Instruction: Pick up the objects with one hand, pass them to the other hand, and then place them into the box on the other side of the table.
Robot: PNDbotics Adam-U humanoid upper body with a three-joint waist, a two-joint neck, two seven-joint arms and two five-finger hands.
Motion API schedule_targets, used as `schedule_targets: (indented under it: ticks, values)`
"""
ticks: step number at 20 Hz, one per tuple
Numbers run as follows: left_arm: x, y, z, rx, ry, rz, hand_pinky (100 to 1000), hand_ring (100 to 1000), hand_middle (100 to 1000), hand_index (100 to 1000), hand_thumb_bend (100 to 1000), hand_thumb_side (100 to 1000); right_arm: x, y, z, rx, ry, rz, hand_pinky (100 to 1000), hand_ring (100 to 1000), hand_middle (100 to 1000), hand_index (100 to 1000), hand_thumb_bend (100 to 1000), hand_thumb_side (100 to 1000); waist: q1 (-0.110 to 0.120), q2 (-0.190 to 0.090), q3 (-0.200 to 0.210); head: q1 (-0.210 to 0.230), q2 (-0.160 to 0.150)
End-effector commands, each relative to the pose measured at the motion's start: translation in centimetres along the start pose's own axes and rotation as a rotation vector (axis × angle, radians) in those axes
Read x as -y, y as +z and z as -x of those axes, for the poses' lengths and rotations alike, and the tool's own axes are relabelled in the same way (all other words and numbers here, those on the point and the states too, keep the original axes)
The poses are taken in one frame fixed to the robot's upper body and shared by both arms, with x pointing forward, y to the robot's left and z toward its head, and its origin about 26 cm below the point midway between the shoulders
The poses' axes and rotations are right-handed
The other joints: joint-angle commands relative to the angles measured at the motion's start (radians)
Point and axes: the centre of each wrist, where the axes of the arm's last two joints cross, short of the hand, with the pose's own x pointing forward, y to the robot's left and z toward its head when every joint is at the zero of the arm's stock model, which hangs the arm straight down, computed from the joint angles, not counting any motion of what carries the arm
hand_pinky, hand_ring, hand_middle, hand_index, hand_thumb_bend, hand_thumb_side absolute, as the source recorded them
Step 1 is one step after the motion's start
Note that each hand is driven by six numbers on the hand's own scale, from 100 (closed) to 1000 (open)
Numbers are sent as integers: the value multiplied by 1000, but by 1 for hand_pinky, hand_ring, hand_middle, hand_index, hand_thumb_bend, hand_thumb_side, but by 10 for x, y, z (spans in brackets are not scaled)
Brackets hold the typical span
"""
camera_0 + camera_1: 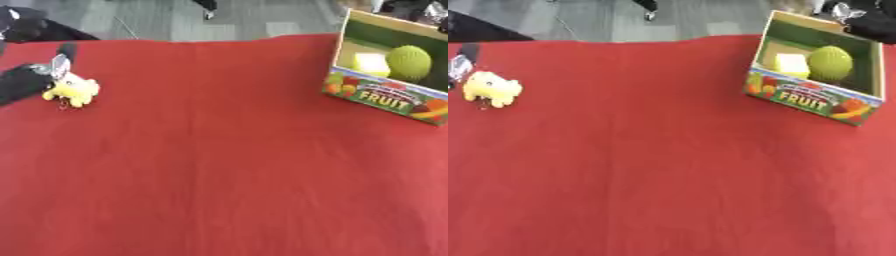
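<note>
A red cloth (pixel 219 165) covers the table; grey floor (pixel 175 17) lies beyond.

1. Both views looked steeply down from the robot's head onto the red tablecloth (pixel 227 165), which filled most of each picture, with grey floor (pixel 175 20) along the top.
2. The left eye view reached further left, taking in the left hand (pixel 26 82) beside the yellow plush toy (pixel 74 90).
3. The right eye view showed the whole fruit box (pixel 815 100), which the left eye view cut off at its right edge.
4. They shared the toy, the box and the cloth between them.
</note>
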Motion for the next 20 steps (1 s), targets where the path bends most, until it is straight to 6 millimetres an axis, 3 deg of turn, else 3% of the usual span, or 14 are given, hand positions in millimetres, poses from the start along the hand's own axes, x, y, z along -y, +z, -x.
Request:
schedule_targets:
  ticks: [1, 9, 20]
  values:
    - [-22, -10, 9, -27, -82, -5, 783, 753, 721, 831, 388, 492, 19, 0, -27, 75, 4, 20, 941, 983, 905, 943, 100, 361, -3, -16, -5, 12, -13]
    - [-33, -41, 31, -146, -163, 113, 787, 764, 735, 844, 433, 542, 8, 7, -50, 152, -40, -20, 938, 971, 891, 933, 100, 351, -6, -7, -19, 55, -27]
    - [-23, -73, 65, -329, -325, 205, 790, 780, 750, 847, 632, 557, -14, 4, -54, 177, 7, -115, 935, 967, 887, 927, 100, 388, -5, 9, -32, 114, -33]
